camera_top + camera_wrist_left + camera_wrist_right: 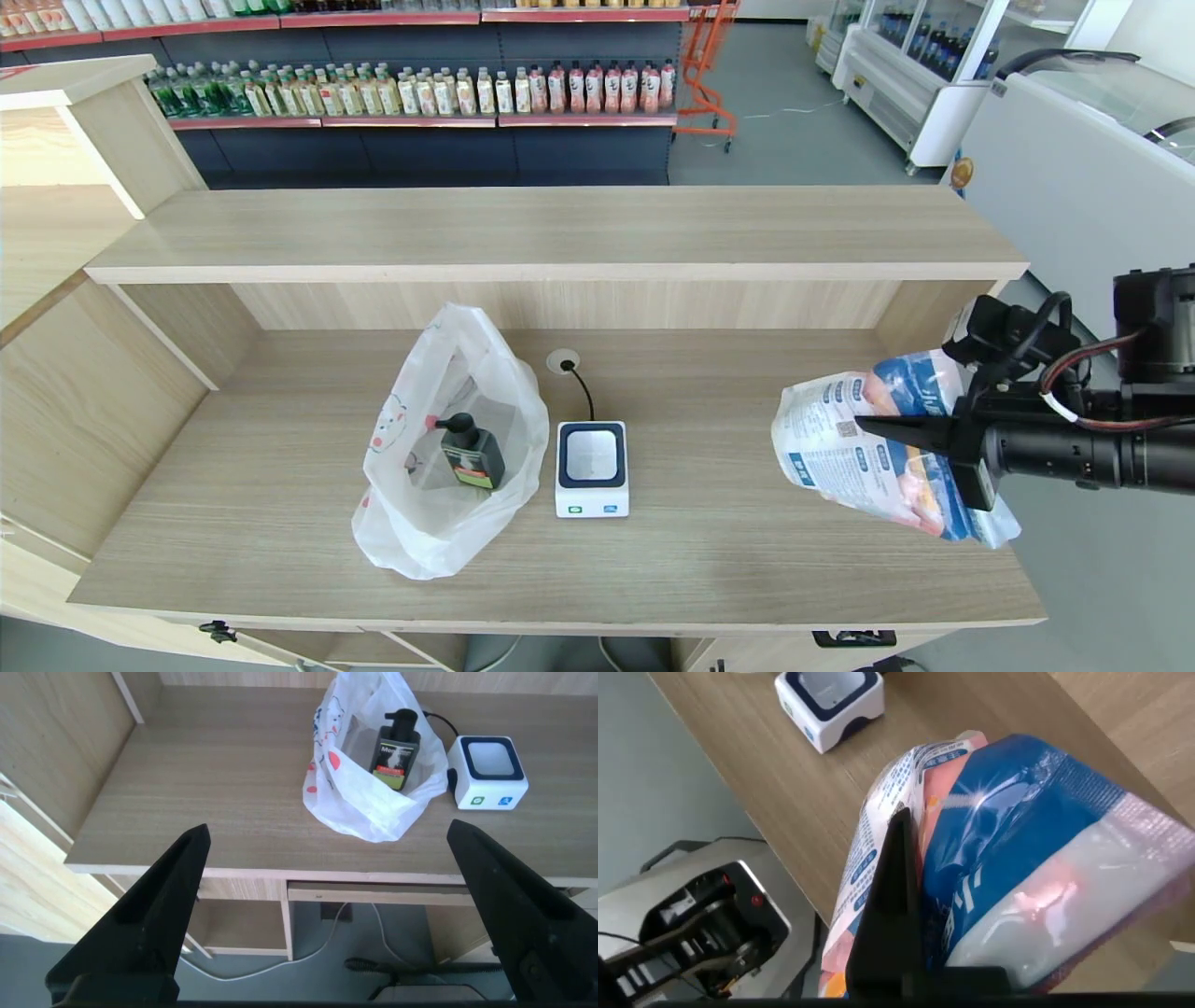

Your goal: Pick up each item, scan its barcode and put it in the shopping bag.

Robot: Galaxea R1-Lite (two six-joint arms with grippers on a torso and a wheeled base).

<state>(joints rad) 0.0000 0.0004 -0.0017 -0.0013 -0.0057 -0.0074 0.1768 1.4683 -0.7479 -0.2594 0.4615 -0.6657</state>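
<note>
A blue, white and pink food packet (878, 448) hangs above the counter's right end, and my right gripper (920, 439) is shut on it; in the right wrist view the packet (1018, 859) bulges around one dark finger (895, 896). The white barcode scanner (592, 467) sits mid-counter with its cable running back. To its left stands the white shopping bag (439, 448), mouth open, with a dark pump bottle (471, 453) inside. From the left wrist view, my left gripper (327, 905) is open, held off the counter's front edge, with the bag (369, 775) and scanner (488, 770) beyond it.
A raised wooden ledge (560, 233) runs along the back of the counter, with side panels at both ends. Bare counter (709, 523) lies between scanner and packet. Shelves of bottles (420, 89) and freezers (1074, 140) stand farther off.
</note>
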